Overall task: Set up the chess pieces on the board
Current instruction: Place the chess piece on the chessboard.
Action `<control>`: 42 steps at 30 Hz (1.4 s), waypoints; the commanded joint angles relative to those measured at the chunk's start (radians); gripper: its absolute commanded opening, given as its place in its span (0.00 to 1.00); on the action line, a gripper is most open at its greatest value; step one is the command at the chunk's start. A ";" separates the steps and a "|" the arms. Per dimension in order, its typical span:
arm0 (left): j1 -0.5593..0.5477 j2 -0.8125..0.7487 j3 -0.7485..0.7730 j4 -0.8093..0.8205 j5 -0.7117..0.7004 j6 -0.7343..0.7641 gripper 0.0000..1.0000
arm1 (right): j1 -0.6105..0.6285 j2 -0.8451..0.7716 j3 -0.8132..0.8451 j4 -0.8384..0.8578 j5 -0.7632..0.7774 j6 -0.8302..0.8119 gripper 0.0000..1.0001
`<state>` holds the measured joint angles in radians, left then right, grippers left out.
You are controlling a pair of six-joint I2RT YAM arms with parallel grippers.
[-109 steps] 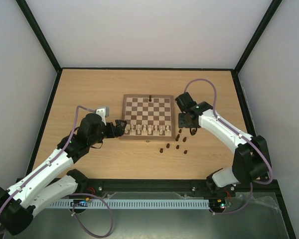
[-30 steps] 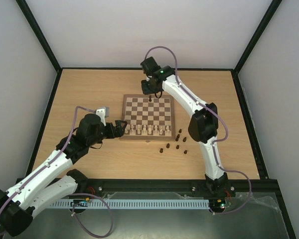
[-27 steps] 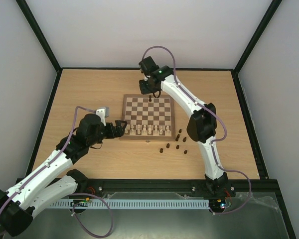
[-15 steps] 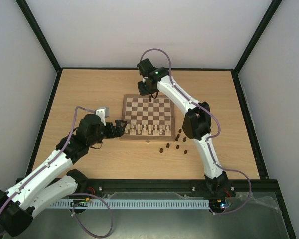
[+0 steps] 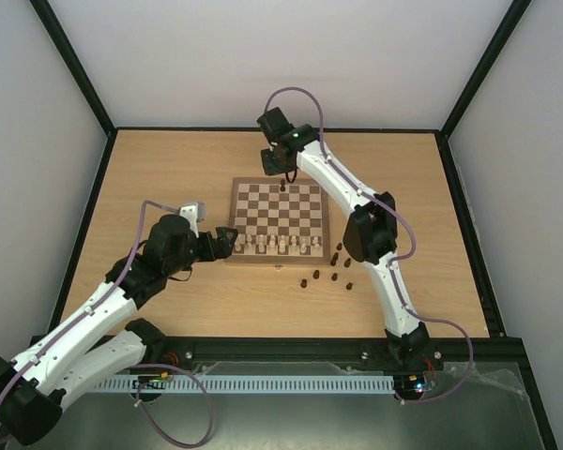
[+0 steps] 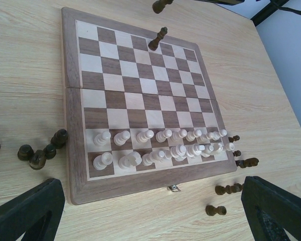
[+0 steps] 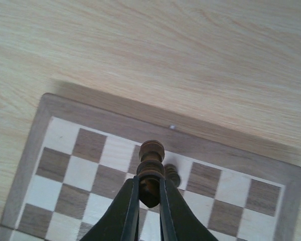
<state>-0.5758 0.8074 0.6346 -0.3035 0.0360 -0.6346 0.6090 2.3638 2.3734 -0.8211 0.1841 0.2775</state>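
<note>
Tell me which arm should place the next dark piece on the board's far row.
Right. The right gripper is shut on a dark piece over the board's far edge, beside the lone standing piece there. The left gripper is open and empty by the near left corner.

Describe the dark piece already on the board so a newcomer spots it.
Find the chessboard; cream pieces fill its two near rows. Midway along the far row stands one dark piece. It is the only dark one on the squares: the others sit off the board, or in the right gripper's jaws.
</note>
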 commanded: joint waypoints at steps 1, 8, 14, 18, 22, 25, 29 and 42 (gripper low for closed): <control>0.012 -0.011 -0.006 0.004 -0.006 0.011 1.00 | 0.001 -0.076 -0.005 -0.082 0.139 0.025 0.05; 0.017 -0.011 -0.010 0.010 0.002 0.013 0.99 | -0.004 -0.076 -0.019 -0.167 0.185 0.059 0.06; 0.016 -0.014 -0.012 0.009 0.005 0.013 1.00 | -0.031 -0.048 -0.065 -0.182 0.107 0.076 0.06; 0.018 -0.019 -0.014 0.007 0.005 0.013 0.99 | -0.035 -0.045 -0.088 -0.168 0.079 0.077 0.06; 0.019 -0.020 -0.016 0.007 0.007 0.014 1.00 | -0.041 -0.022 -0.088 -0.171 0.061 0.075 0.06; 0.019 -0.022 -0.016 0.008 0.007 0.014 1.00 | -0.046 -0.007 -0.094 -0.164 0.047 0.075 0.06; 0.019 -0.022 -0.016 0.007 0.008 0.015 1.00 | -0.054 0.010 -0.098 -0.156 0.030 0.074 0.06; 0.022 -0.019 -0.018 0.012 0.012 0.016 0.99 | -0.073 0.038 -0.110 -0.141 0.012 0.069 0.15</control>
<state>-0.5594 0.7979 0.6262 -0.3046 0.0372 -0.6342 0.5472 2.3814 2.2719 -0.9371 0.2062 0.3458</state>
